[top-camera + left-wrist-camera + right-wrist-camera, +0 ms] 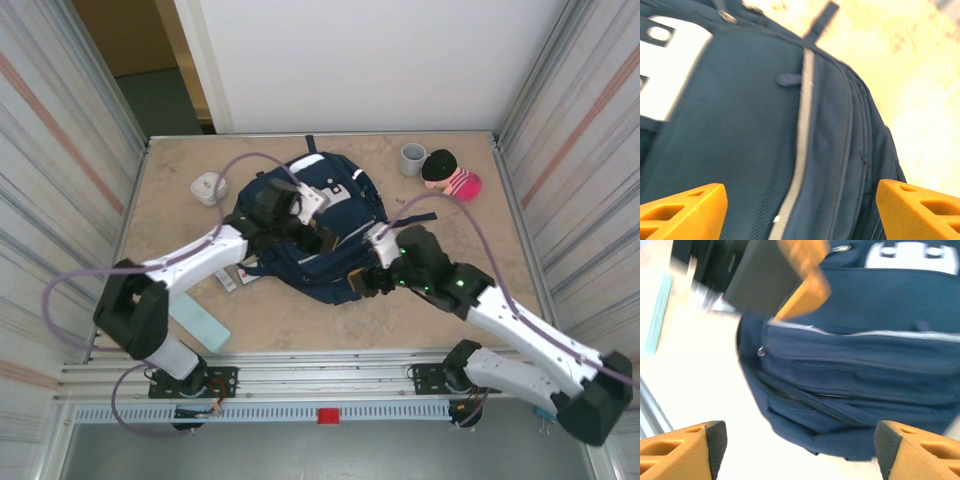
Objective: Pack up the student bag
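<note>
1. The navy bag (345,205) lies flat in the middle of the bench (440,300). Its white patch faces up.
2. The left end effector (322,238) hangs over the middle of the bag. In the left wrist view its orange fingers (685,212) stand wide apart, released, with nothing gripped. Below them is the bag's front panel, crossed by a thin pale stripe (802,125).
3. The right end effector (363,280) is at the bag's near right edge. In the right wrist view its fingers (920,452) are also spread wide and hold nothing. The bag's zipped side lies under them, partly over bare bench.
4. At the top of the right wrist view, a blurred orange finger of the left end effector sits just above the bag.
5. A grey cup (412,158) and a pink soft toy (452,176) sit side by side near the far right corner, apart from the bag.
6. A small white object (208,187) rests on the bench left of the bag. A flat pale blue piece (200,325) lies near the left arm's base.
</note>
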Available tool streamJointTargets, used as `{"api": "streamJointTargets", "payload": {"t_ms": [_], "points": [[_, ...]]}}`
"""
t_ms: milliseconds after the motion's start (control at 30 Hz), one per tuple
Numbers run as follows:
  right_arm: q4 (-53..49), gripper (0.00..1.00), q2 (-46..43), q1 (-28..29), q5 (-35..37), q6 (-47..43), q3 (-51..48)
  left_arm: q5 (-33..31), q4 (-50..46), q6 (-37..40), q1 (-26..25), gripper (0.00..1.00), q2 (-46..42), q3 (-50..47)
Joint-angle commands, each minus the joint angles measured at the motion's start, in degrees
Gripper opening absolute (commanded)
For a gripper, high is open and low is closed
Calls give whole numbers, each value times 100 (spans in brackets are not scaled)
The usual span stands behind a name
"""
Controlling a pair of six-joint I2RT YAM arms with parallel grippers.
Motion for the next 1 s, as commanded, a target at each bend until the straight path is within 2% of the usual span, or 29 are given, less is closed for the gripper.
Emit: {"api": "streamJointTargets", "payload": {"t_ms": [0,167,333,400,500,533,600,733,833,967], "points": [[-445,84,876,401,-18,-1592,395,32,163,-778,386,79,-714,-360],[-125,86,2181,744,113,-2339,739,-16,50,-1132,968,80,-1427,-1022],[178,84,2953,792,91,-2788,832,101,19,-1402,1492,80,-1991,-1594],[294,69,3145,783,161,-2940,805,103,4,-1435,1637,80,-2128,-1754],[296,23,3194,774,317,-3032,848,192,-74,-1435,1810,80,-2185,-1914],[292,11,3102,774,373,-3063,845,256,-89,-1432,1870,80,-2158,-1961],[200,0,2798,770,423,-3203,833,427,-50,-1447,1975,80,-2062,-2067],[-308,0,1992,599,421,-3453,946,696,197,-1557,2090,79,-1893,-2250],[-567,0,1463,207,207,-3457,1148,907,465,-1592,2108,79,-1828,-2348],[-722,0,1183,-337,-16,-3430,1578,1118,919,-1590,2106,77,-1806,-2529]]}}
